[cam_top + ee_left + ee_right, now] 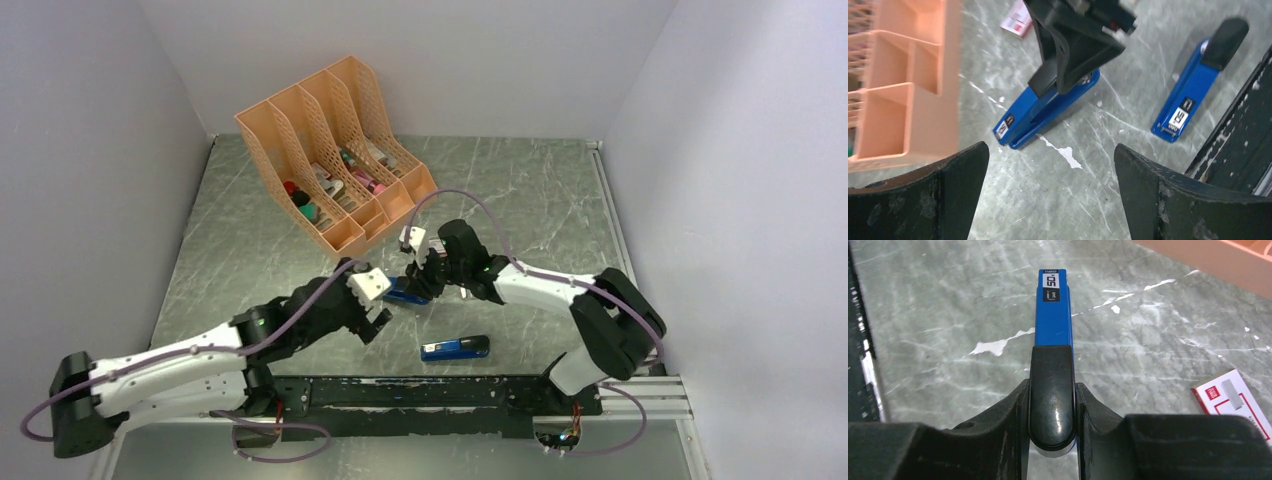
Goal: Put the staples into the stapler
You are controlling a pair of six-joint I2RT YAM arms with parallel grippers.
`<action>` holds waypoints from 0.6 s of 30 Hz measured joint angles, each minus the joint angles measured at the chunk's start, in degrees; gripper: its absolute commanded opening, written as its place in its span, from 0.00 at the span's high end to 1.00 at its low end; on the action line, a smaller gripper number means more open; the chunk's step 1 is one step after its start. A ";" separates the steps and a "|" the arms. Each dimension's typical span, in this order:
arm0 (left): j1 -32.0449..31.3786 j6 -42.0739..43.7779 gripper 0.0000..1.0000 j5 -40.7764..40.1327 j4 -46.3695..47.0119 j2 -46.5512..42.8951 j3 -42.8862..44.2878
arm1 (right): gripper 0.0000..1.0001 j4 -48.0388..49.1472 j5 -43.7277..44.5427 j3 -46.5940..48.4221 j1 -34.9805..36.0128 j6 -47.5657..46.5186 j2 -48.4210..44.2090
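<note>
**Blue stapler point(1053, 315) pinched at its black tail**

Clamped from both sides on the stapler's black rear cap: right gripper point(1052, 392), fingers point(1013, 410) tight against the plastic. Held up off the grey marbled table point(520, 190), white-labelled nose aimed away from that wrist, near the front corner of the peach file organiser point(330, 160).

Held wide apart, close beside the stapler's nose: jaws of the left gripper point(1050, 150), fingers point(948, 195) above bare tabletop.

Lying flat and apart from both grippers, nearer the arm bases: second blue stapler point(455, 349), black end to the right in the top view.

Set flat on the table just beside the clamped stapler, on the organiser side: white-and-red staple box point(1229, 402).

Cannot make out the staples as a loose strip. Visible only as a grey rectangle on the box's face, print or metal impossible to tell.

Stored in the organiser's slots: small red, green and pink items, too small to name.
</note>
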 measured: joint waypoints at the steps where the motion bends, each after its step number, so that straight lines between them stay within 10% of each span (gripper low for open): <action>1: 1.27 0.92 0.01 3.02 0.85 2.29 -0.15 | 1.00 -1.53 -0.20 -0.07 0.09 -0.17 -1.31; 18: 17.79 18.51 0.08 33.20 3.10 22.60 0.35 | 1.00 -11.80 -2.47 -4.81 0.44 -3.15 -13.49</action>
